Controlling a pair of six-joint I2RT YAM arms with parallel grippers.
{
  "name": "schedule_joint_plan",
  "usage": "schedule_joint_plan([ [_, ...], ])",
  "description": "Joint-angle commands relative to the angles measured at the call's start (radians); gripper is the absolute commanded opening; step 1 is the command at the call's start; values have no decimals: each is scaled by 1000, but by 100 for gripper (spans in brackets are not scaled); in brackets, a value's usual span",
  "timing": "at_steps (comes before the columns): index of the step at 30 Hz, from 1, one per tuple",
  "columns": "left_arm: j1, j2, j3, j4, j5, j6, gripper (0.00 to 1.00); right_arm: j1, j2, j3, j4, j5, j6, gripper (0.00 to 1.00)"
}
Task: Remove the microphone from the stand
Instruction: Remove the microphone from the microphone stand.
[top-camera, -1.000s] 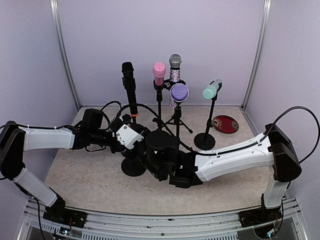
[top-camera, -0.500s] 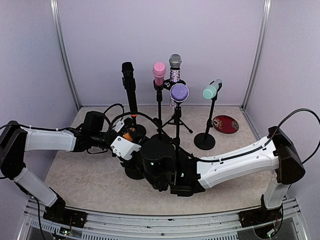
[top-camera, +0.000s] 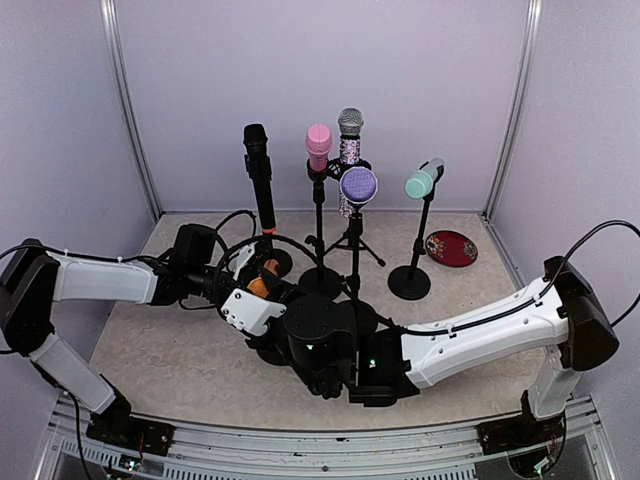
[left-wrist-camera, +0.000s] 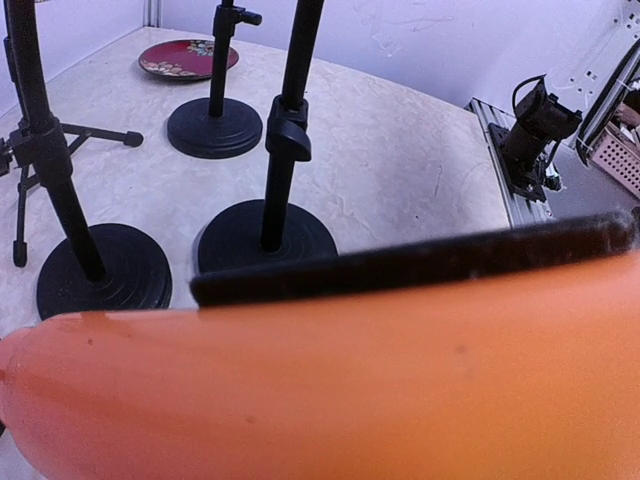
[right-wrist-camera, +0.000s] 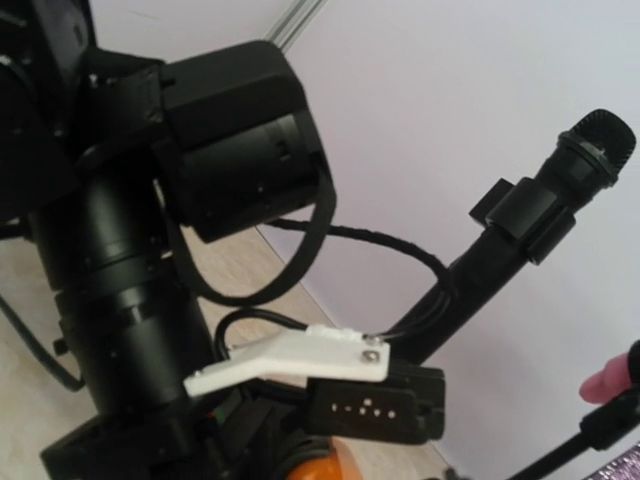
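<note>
Two arms meet low at centre frame. The left hand (top-camera: 256, 296) is clenched on the orange microphone (left-wrist-camera: 330, 390), low over the desk (top-camera: 150, 350). The right hand (top-camera: 320, 352) sits just beside it, its grip impossible to tell. A black microphone (top-camera: 257, 160) stands upright behind, upper left of centre.

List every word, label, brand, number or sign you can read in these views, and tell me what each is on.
No readable text, brand, number or sign in any view.
Orange object across the left wrist view: plain, no lettering.
Red plate: a painted pattern only, too small to show any letters.
Black connector in the right wrist view: a row of small dots, no characters.
</note>
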Motion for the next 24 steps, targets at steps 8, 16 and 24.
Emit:
schedule_joint_plan([
  [8,34,81,17,-84,-278,-96,0,167,-203,-6,191,7,-45,0],
  [16,30,92,22,-68,-298,-104,0,191,-224,-5,190,10,-51,0],
  [24,29,98,23,-58,-294,-107,0,211,-225,17,196,9,-84,0],
])
